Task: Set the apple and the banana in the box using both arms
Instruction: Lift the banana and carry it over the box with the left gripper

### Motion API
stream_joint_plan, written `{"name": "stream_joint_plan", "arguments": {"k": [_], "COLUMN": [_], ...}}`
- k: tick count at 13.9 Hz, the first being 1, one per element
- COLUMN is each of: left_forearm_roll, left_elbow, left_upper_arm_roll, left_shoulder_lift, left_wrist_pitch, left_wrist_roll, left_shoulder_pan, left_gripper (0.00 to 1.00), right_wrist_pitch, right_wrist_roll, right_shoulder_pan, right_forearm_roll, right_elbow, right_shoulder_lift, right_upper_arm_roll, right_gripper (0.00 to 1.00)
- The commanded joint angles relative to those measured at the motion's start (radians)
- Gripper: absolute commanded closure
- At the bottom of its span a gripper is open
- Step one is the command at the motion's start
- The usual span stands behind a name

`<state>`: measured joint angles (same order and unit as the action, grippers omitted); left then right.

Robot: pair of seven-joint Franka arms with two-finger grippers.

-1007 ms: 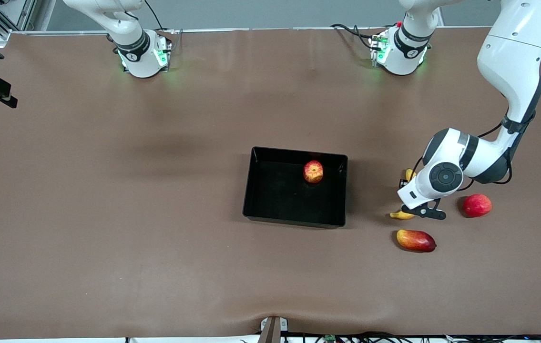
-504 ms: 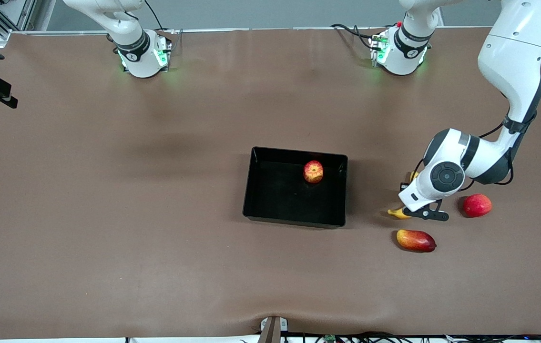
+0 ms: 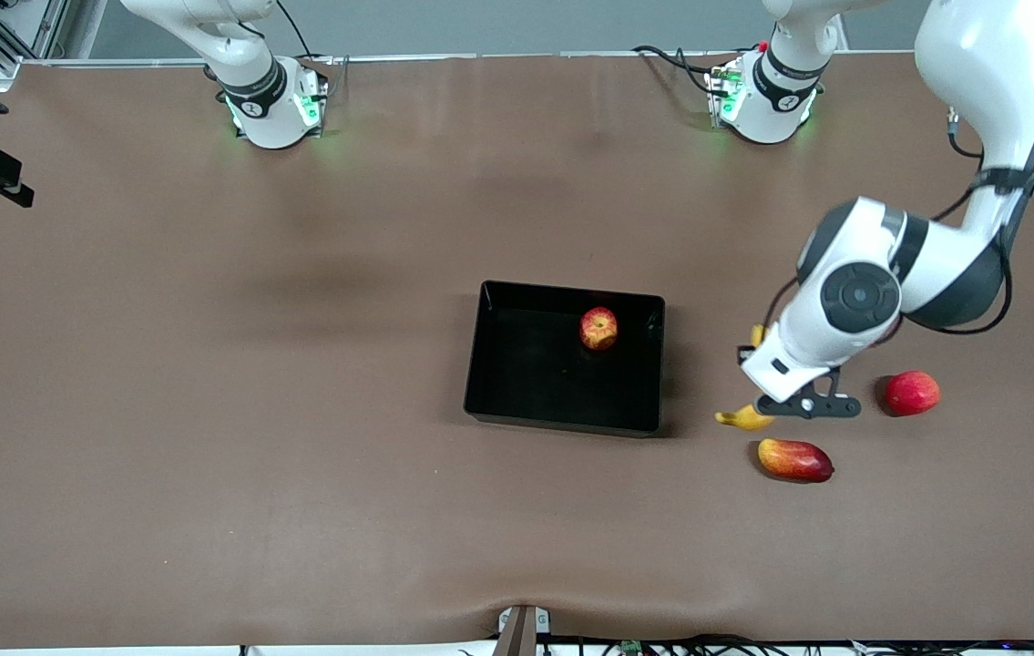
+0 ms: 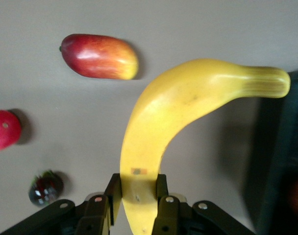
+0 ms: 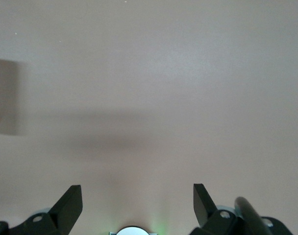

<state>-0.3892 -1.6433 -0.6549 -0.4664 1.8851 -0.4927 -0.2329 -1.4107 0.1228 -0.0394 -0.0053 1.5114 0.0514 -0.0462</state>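
Gripping the banana above the worktop beside the box, the left gripper has its fingers clamped. The apple sits in the box. The right gripper waits, fingers apart.

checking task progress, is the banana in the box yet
Not yet: the banana is clamped in the left gripper, in the air beside the box.
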Motion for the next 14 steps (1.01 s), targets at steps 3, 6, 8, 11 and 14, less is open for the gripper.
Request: {"name": "stream_joint_plan", "arguments": {"k": [3,6,8,11,14], "left_forearm_roll": [0.084,0.076,0.063,0.058,0.059], "left_elbow": [0.119,0.206,0.249,0.273,0.293], "left_upper_arm_roll": [-0.092,-0.075,-0.059,0.061,0.202], "left_shoulder_lift": [-0.018,-0.105,-0.161,-0.198,-0.241], "left_wrist_pitch": [-0.093,-0.086,-0.064,0.017,0.097], "left_wrist_roll": [-0.225,-0.384,-0.461,-0.493,-0.509], "left_shoulder_pan": [0.128,0.300,0.381,0.513,0.644], "left_gripper": [1.00,1.00,1.00,1.00,1.00], "right_wrist_pitch": [-0.005,-0.005,-0.005,-0.005,-0.005], "right_wrist_roll": [0.006,0.006,0.006,0.006,0.006], "right_shoulder_pan": [-0.017,-0.017,-0.017,-0.017,-0.017], "right_forearm_roll": [-0.015,-0.015,-0.015,-0.015,-0.015], "right_elbow": [0.004,0.004,0.004,0.004,0.004], "right_shoulder_lift": [0.007,0.007,0.007,0.007,0.007], "right_upper_arm_roll": [0.012,0.011,0.011,0.012,0.012], "right_gripper": [0.00,0.00,0.00,0.00,0.00]}}
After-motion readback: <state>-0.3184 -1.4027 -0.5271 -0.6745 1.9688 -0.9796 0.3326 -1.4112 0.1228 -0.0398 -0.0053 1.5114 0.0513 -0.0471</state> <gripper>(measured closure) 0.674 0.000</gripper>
